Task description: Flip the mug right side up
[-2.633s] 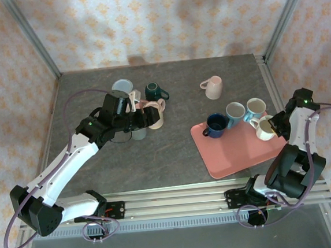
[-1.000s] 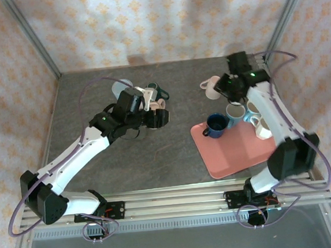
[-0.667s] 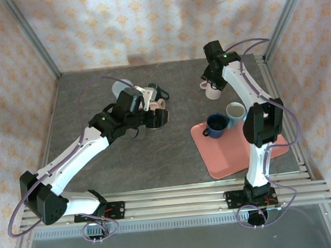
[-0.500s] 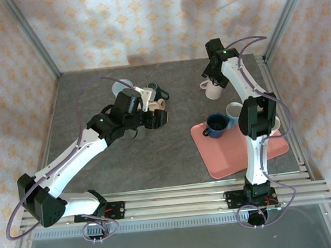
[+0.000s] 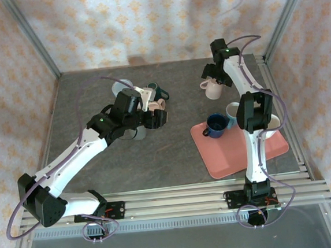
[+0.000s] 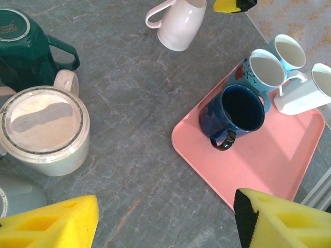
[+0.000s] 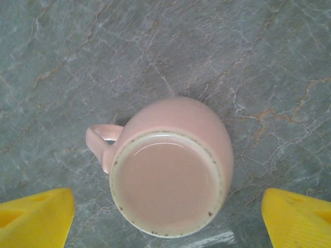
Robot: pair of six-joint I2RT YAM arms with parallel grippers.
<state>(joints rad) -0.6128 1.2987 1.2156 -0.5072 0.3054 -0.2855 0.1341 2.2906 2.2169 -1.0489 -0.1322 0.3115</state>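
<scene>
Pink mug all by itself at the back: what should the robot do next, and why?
Probably lower the right gripper around the pink mug and close. The mug sits bottom up on the table, centred between the gripper's open fingers, and is not yet held.

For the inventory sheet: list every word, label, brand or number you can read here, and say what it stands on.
No text here can be read.
dark green mug: faint printed mark on its upturned base, too small and blurred to read.
light blue mug: a red mark on its side, apparently decoration, no letters made out.
pink mug: upturned base carries only dark specks, no writing.
</scene>
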